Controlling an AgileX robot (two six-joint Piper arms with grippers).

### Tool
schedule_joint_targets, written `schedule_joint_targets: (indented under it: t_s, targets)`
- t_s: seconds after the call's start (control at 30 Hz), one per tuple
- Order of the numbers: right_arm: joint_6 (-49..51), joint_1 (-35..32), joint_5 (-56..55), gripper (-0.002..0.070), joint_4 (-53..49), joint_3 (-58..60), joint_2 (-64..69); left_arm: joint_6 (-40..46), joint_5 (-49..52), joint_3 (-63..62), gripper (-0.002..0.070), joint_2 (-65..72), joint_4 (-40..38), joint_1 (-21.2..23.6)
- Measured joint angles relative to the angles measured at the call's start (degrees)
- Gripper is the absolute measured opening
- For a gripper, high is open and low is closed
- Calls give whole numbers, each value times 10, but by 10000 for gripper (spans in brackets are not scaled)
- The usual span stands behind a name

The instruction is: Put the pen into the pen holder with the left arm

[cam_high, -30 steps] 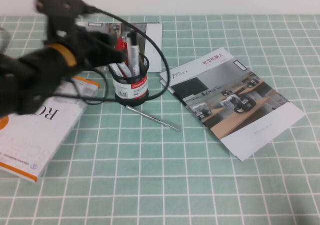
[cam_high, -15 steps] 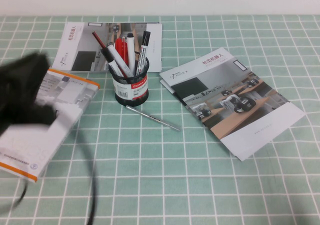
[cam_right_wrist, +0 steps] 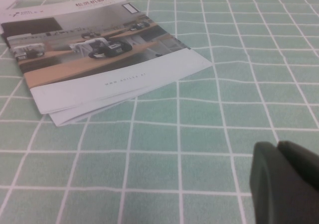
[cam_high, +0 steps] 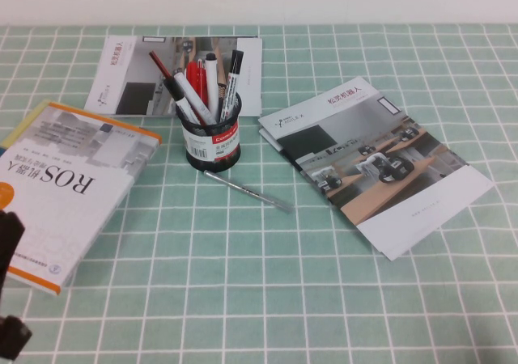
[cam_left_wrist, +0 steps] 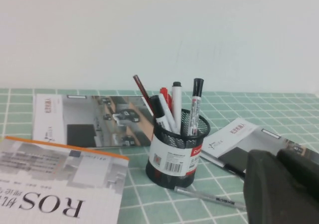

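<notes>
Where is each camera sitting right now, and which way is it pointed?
High: raised on the robot's side, angled down at the pen holder and ROS book; left end effector at the near-left edge.
Left wrist: low, facing the holder and pen; left end effector in the foreground.
Right wrist: low over a brochure; right end effector shows.
High and left wrist share the holder.

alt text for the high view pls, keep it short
A black mesh pen holder stands on a green checked tablecloth, the white marker pen already upright inside among red pens. A thin silver pen lies just in front, with brochures and a ROS book around. Only a bit of the left gripper shows bottom-left; the right gripper is out of view.
</notes>
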Motion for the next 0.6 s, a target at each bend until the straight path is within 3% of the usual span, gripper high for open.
schedule_joint_targets:
  t_s: [0.23,0.6]
  targets:
    - [0,0,0,-20,0,0,0,0,50,2,3,-16,0,0]
    - [0,0,0,-20,0,0,0,24,7,45,3,-38,0,0]
